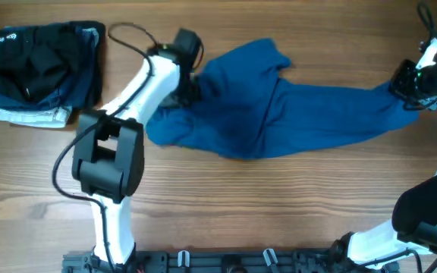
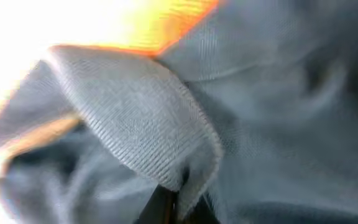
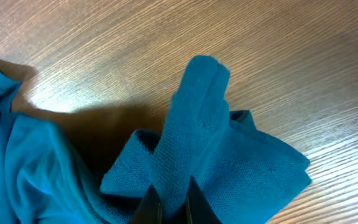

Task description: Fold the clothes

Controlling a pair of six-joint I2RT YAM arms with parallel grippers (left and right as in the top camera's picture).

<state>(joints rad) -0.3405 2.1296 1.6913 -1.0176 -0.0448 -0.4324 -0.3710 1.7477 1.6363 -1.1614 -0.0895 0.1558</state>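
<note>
As right tool [image 3: 169, 204] pinches, bunched ribbed blue garment [image 1: 279, 114]

From overhead I look straight down on the whole table [image 1: 279, 212]. My left wrist camera sits very close against the blue garment [image 2: 142, 124], and its picture is blurred. My right wrist camera looks down past its fingers [image 3: 146, 211] at the same garment's end, which the overhead view shows too.

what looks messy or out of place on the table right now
The blue garment lies bunched and twisted across the table, not flat, pinched at its ends by the left gripper and right gripper. The folded stack at the back left has a pale bottom layer poking out unevenly.
</note>
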